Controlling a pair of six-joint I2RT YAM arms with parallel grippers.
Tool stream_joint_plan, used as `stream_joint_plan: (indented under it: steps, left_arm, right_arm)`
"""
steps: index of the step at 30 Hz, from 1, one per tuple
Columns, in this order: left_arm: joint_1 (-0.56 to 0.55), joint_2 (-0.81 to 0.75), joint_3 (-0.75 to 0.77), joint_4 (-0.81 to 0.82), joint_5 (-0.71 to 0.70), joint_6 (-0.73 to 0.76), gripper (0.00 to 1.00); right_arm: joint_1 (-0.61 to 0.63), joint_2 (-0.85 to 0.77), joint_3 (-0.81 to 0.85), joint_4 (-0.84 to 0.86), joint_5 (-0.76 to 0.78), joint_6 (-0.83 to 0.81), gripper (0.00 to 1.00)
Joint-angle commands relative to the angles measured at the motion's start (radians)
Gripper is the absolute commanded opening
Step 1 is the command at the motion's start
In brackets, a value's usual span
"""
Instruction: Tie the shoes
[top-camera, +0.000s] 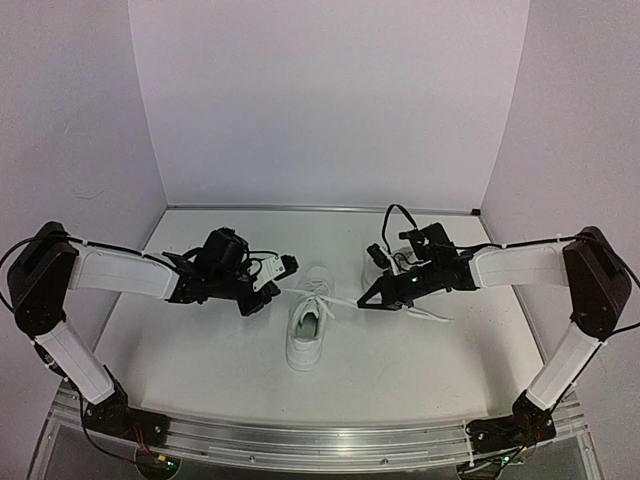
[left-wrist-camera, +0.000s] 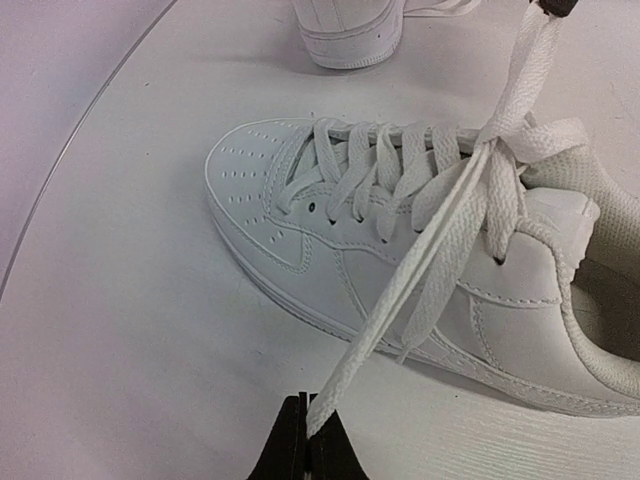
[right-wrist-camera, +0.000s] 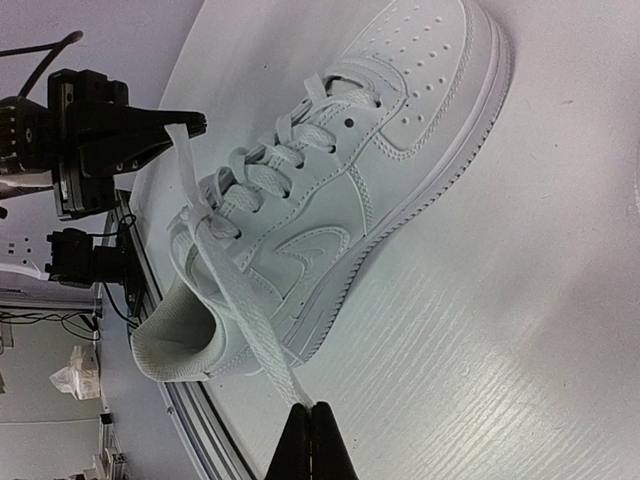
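Both white-sleeved arms reach inward, elbows out at 9 and 3 o'clock. The black left gripper (top-camera: 275, 290) (left-wrist-camera: 308, 440) and black right gripper (top-camera: 363, 300) (right-wrist-camera: 310, 432) face each other, jaws closed, each pinching a flat white lace (left-wrist-camera: 395, 295).

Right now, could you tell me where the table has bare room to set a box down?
Bare: the near strip between the laced shoe and the front rail, and the far strip under the back wall. Crowded: the middle, where the left tool and right tool hold laces taut.
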Motion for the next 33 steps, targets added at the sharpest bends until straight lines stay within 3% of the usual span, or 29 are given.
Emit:
stream_joint_plan:
  steps: [1,33]
  left_arm:
    - [0.024,-0.034,-0.018,-0.001,-0.082,-0.024,0.00]
    - [0.034,-0.058,-0.056,0.028,-0.071,-0.051,0.00]
  right_arm:
    - [-0.022,0.000,-0.025,-0.063,0.059,-0.023,0.00]
    - [-0.046,0.032,-0.027,-0.065,0.068,-0.003,0.00]
